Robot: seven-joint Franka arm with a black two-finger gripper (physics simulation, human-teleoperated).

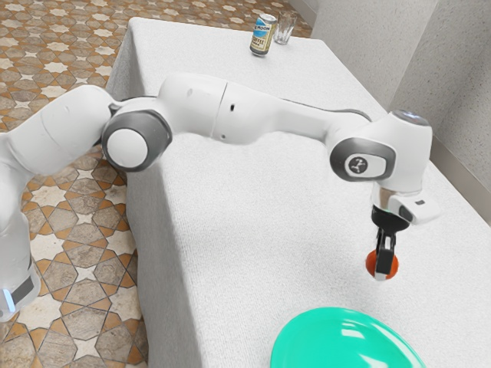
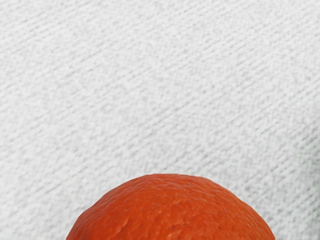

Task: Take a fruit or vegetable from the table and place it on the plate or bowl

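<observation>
Simulated pick-and-place: the white robot arm (image 1: 253, 115) reached across the white cloth-covered table (image 1: 253, 230) with its black two-finger gripper (image 1: 383, 258) clamped on a small round orange fruit (image 1: 373, 264). The fingers pointed straight down and pinched the fruit from two sides, toward the exterior view's right. The grip from above looked chosen to stop the round fruit rolling away and to leave its underside free for setting down. In the wrist view the fruit (image 2: 170, 210) showed dimpled skin just under the hand, with plain cloth beyond it. Whether it had cleared the cloth could not be told. The round turquoise plate (image 1: 345, 341) lay at the table's near edge, close to the fruit and a little to its left. The carry therefore appeared short: lift, swing nearer, lower, let go. A printed drinks can (image 1: 263, 34) and a clear glass tumbler (image 1: 285, 27) stood side by side at the far end, well apart from the work.
</observation>
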